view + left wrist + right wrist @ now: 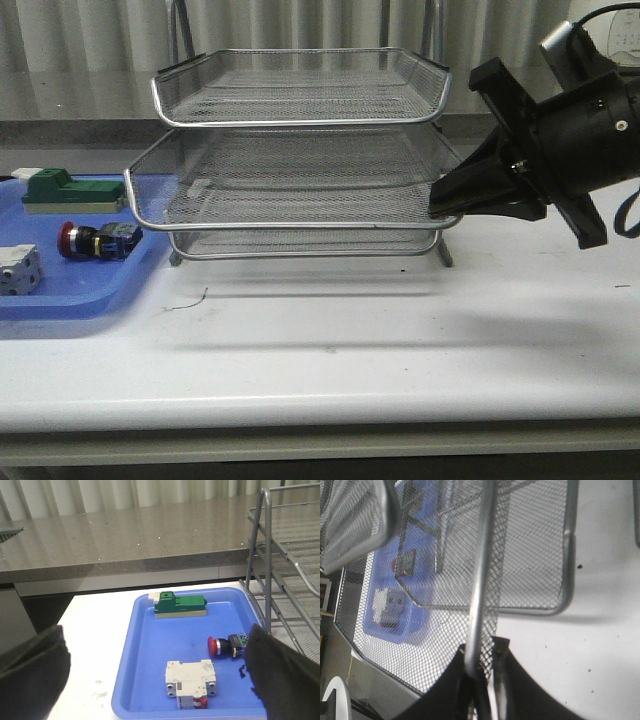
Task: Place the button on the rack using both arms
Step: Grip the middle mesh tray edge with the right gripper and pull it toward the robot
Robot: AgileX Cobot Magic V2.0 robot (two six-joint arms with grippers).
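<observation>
The button [98, 241] lies on its side on the blue tray, red head pointing left; it also shows in the left wrist view [227, 645]. The rack [300, 120] stands mid-table with its middle tray [290, 226] slid forward. My right gripper [440, 205] is shut on that tray's right front rim; in the right wrist view the chrome rim [480, 555] runs between the fingers of the gripper [482, 652]. My left gripper [155, 630] is open and empty, held above the blue tray, its right finger [280, 680] well higher than the button. It is out of the front view.
The blue tray [90, 290] sits left of the rack, its right end under the pulled-out tray's left corner. It also holds a green block [180, 605] and a white cube-like part [192, 682]. A grey counter [125, 535] runs behind the table.
</observation>
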